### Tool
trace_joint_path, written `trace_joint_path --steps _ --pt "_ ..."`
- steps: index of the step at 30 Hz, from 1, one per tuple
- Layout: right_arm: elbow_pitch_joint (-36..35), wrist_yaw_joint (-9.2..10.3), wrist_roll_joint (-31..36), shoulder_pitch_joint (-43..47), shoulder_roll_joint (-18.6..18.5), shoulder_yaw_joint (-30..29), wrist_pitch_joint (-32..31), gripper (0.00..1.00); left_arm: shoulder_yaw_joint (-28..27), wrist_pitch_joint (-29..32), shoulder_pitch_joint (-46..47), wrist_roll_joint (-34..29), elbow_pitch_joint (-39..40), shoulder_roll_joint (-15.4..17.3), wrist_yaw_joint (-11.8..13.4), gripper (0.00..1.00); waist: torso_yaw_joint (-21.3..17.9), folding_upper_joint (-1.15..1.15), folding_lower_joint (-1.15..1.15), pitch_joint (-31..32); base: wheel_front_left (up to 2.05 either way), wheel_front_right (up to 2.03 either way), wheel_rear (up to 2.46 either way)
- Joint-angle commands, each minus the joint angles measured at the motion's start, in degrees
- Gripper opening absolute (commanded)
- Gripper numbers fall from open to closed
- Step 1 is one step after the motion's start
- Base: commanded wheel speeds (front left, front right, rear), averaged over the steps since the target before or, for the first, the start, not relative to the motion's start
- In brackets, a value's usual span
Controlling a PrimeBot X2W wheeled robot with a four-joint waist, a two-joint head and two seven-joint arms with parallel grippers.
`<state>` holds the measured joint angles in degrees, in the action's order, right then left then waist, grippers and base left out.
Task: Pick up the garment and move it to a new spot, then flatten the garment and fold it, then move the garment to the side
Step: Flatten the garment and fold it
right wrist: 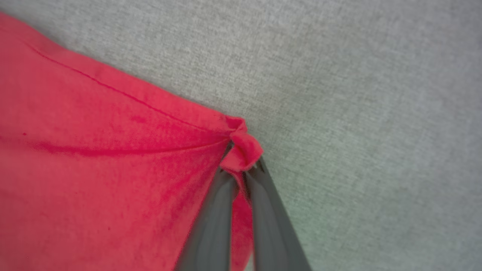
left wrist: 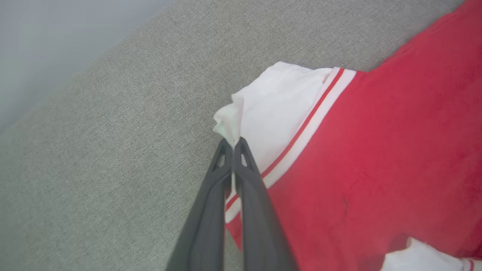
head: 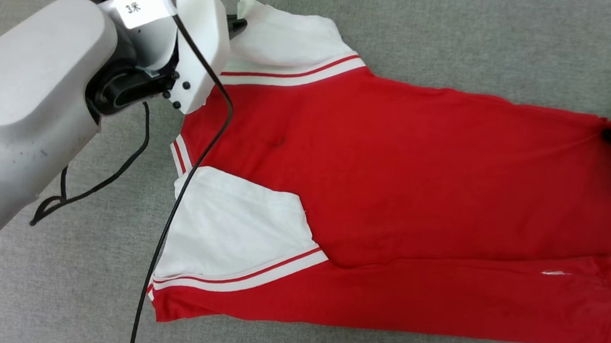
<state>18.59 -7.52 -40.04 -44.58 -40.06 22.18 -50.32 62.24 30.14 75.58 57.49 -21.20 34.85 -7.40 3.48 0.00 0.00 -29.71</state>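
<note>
Prob. robotics lab: grey fabric worktop (head: 481, 38), cabled arm (head: 26, 82).

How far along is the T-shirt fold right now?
Done: the jersey T-shirt lies spread flat, its near sleeve and near long edge apparently folded inward. In hand: the left gripper pinches the far white sleeve, the right gripper the far hem corner. Left: folding that side over, further folds, moving it aside.

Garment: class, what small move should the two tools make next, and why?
Probably lift both ends and carry the far edge of the garment nearer: left tool shut on the white sleeve, right tool on the hem corner, near strip already folded.
</note>
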Motion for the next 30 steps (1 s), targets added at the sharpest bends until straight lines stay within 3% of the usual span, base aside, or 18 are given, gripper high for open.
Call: trace_joint_path --steps 1,16,30 --pt "1.7 0.08 -0.4 0.4 0.9 0.5 1.7 0.00 0.3 -0.6 -0.1 0.2 -0.3 0.1 0.0 0.00 -0.5 0.00 0.00 1.2 0.00 0.00 0.00" --pt "3.4 0.07 -5.6 8.1 0.3 6.1 21.2 0.00 3.7 -3.5 -9.6 4.9 2.7 4.7 0.0 0.00 -1.7 0.00 0.00 15.3 0.00 0.00 0.00" --pt "-1.2 0.07 -10.0 22.5 -2.1 7.1 30.3 0.00 5.9 -7.9 -25.3 9.6 11.8 11.2 4.7 0.00 -1.8 0.00 0.00 21.9 0.00 0.00 0.00"
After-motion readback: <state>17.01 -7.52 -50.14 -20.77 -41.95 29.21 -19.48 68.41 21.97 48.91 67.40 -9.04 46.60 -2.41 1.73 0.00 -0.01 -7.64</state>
